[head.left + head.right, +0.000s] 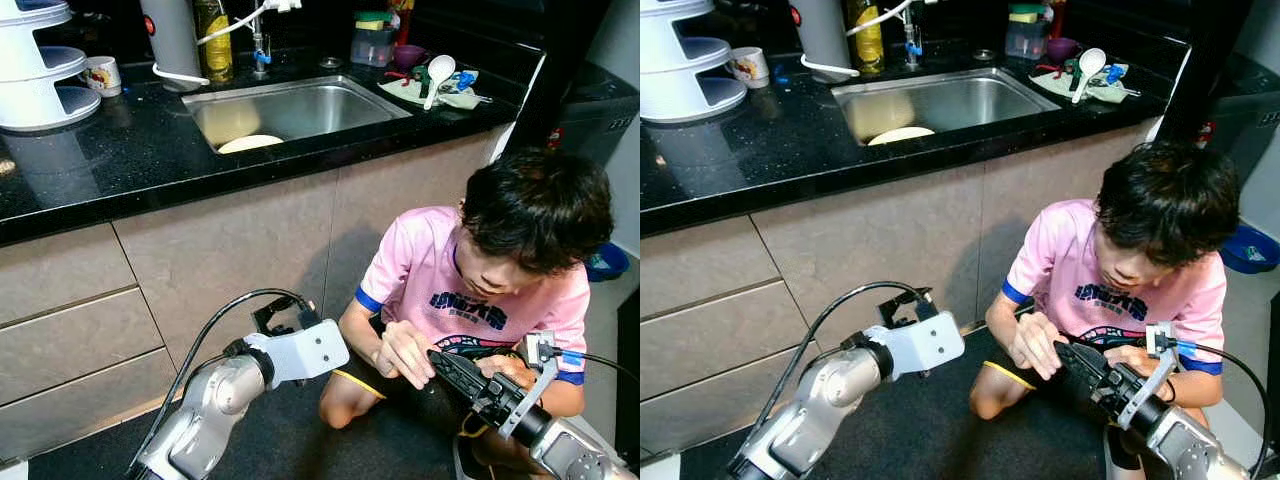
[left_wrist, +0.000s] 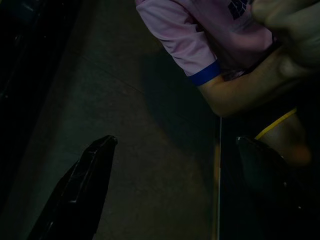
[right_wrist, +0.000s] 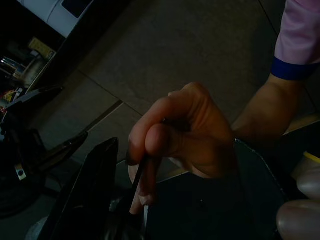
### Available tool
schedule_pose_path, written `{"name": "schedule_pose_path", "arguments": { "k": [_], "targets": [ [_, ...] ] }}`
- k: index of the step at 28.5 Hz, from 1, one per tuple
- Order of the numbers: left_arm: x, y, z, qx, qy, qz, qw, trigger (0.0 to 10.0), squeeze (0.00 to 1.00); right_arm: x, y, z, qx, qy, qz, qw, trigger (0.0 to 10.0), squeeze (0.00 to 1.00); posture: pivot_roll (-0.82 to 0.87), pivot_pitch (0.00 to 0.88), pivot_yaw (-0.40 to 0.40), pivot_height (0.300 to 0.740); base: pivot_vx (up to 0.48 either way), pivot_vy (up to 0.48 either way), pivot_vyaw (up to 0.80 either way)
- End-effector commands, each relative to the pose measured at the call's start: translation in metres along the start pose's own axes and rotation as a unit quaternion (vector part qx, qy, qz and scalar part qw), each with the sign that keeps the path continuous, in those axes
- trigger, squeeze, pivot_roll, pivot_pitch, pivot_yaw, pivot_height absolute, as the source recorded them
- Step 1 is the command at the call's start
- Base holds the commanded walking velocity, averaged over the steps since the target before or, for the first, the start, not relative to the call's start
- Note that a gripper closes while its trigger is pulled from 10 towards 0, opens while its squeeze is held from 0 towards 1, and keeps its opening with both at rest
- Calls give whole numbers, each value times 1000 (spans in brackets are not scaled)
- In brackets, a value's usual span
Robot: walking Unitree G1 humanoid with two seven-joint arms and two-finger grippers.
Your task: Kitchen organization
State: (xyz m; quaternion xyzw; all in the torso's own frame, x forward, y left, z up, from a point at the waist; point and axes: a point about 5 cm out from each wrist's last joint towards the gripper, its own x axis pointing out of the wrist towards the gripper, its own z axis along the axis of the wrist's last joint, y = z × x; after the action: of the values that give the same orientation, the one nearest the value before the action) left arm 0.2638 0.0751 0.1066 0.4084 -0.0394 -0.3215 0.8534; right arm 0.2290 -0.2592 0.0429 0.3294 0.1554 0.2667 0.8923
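A person in a pink short-sleeved T-shirt [image 1: 430, 275] sits on the dark floor in front of beige lower cabinet doors [image 1: 240, 250], beneath a black speckled countertop [image 1: 110, 150]. The right gripper [image 1: 445, 365] reaches toward this person, its 2 black fingers apart, and the person's hand [image 1: 402, 352] rests on the finger tips, pinching something thin and dark that cannot be identified; a second hand [image 1: 505, 368] touches the gripper further back. The left gripper [image 2: 165, 165] hangs low near the cabinet doors just beside the person's bent knee, its 2 fingers spread wide with nothing between them. Set into the countertop is a stainless steel sink [image 1: 300, 108] with a pale round plate [image 1: 250, 143] lying inside it. On the counter stand a white tiered rack [image 1: 35, 65] at the far left, a small patterned mug [image 1: 102, 75] next to it, a yellow bottle [image 1: 213, 42] behind the sink, and a white ladle [image 1: 438, 72] lying on a cloth [image 1: 455, 96] to the right.
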Motion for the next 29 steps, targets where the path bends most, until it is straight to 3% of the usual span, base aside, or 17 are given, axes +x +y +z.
{"name": "schedule_pose_path", "arguments": {
  "k": [1, 29],
  "targets": [
    [2, -2, -2, 3, 5, -4, 1000, 10000, 0, 2, 2, 4, -8, 5, 8, 1000, 10000, 0, -63, 0, -62, 740, 0, 0, 0],
    [3, 1, 4, 13, -5, -6, 1000, 10000, 0, 5, 2, -2, -4, -1, 1, 1000, 10000, 0, -72, 0, -34, 740, 0, 0, 0]
  ]
}}
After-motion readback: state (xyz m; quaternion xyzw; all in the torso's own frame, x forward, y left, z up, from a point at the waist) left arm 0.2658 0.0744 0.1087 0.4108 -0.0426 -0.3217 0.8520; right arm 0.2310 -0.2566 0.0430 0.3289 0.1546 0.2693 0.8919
